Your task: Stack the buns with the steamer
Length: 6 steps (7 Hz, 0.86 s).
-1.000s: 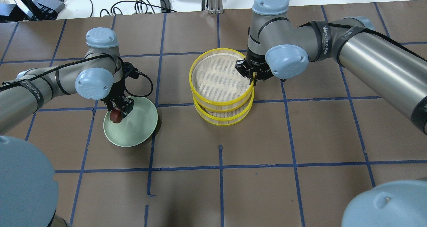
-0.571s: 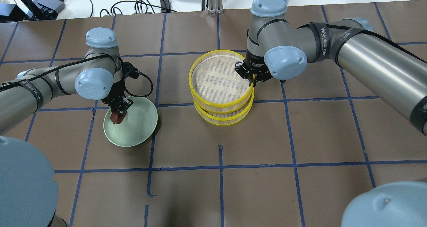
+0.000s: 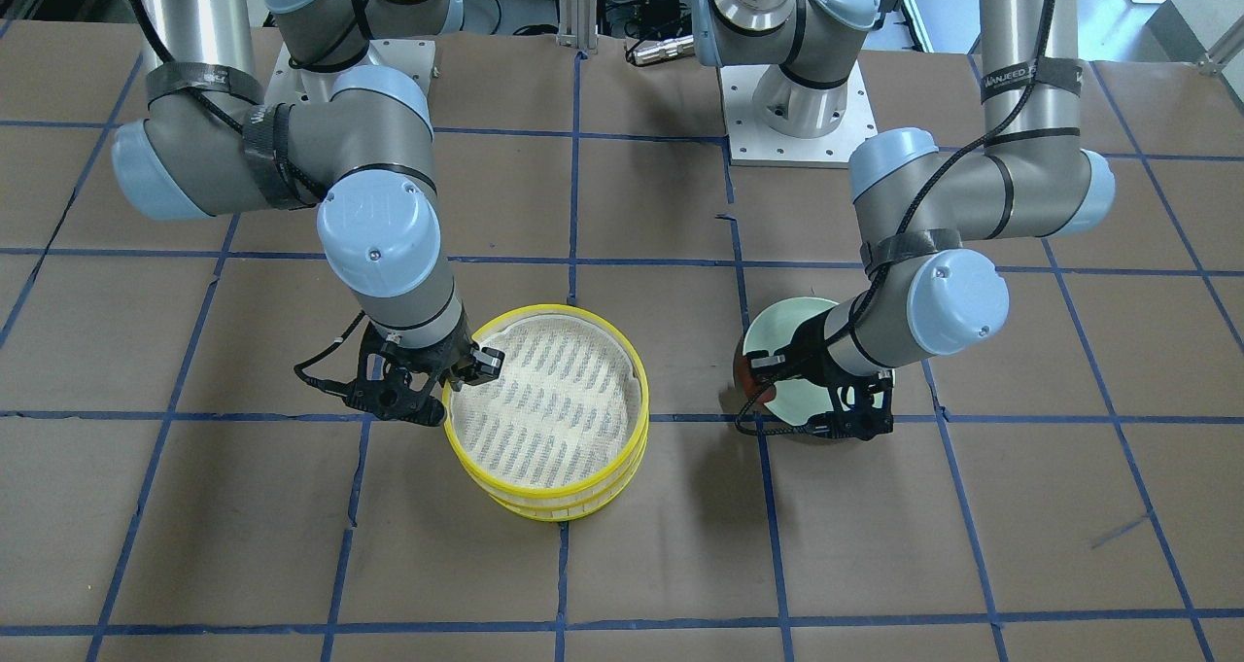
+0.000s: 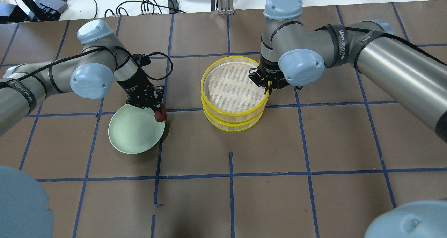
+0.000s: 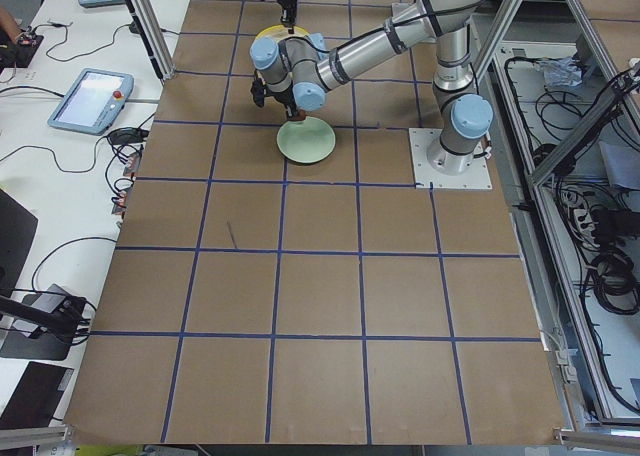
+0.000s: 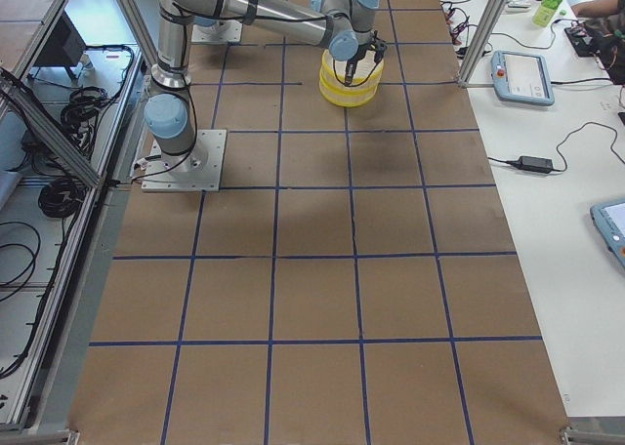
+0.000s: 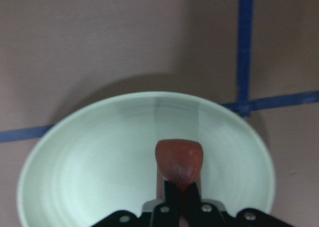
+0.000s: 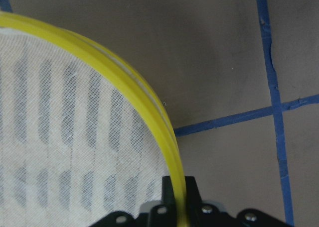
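Brown paper-covered table [image 4: 314, 143], gridded in blue tape.

Item one: left gripper [image 4: 158, 110], jaws narrowed onto a small glossy reddish-brown bun [image 4: 160, 116]. It is held over the steamer-side rim of a pale green round plate [image 4: 129, 140]. The bun juts past the fingertips, its long axis in line with the fingers.

Item two: right gripper [image 4: 268, 87], jaws pinched close on the yellow rim of the upper tier [image 4: 228, 87] of a round two-tier steamer [image 4: 232, 127] with a white mesh floor, standing just beside the plate.
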Each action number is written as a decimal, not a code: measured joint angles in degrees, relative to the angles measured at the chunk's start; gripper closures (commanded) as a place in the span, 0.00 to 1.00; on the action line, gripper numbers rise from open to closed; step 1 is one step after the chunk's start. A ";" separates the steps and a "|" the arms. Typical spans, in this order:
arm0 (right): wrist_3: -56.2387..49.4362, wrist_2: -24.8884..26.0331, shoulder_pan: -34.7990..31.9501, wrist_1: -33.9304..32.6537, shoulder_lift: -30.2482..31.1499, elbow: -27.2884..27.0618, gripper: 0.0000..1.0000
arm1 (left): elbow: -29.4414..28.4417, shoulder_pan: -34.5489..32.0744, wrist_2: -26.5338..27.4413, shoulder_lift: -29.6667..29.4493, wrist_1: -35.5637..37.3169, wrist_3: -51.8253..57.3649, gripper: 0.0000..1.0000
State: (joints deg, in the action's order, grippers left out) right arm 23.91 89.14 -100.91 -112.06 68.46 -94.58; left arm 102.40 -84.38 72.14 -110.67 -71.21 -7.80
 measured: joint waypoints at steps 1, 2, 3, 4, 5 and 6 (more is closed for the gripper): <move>0.13 -0.17 -0.04 -0.36 0.05 -0.31 0.76 | -1.32 -0.32 -8.91 0.34 -0.66 -14.04 0.92; 0.25 -0.31 -0.09 -0.57 0.07 -0.44 0.46 | -2.89 -0.89 -15.78 0.47 -0.78 -26.39 0.92; 0.38 -0.40 -0.16 -0.66 0.09 -0.50 0.18 | -4.39 -1.74 -21.48 0.38 -0.54 -36.42 0.92; 0.46 -0.44 -0.21 -0.67 0.09 -0.56 0.01 | -5.58 -2.43 -25.45 0.14 -0.26 -44.29 0.83; 0.27 -0.35 -0.21 -0.60 0.09 -0.50 0.00 | -6.18 -3.09 -27.36 -0.07 -0.13 -49.13 0.01; -0.53 -0.12 0.15 -0.43 0.43 -0.11 0.00 | -6.38 -4.21 -28.09 -0.25 -0.09 -51.53 0.00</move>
State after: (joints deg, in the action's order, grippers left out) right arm 23.38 89.02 -100.76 -112.49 68.90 -94.70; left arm 96.01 -88.59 44.05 -110.91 -71.30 -59.32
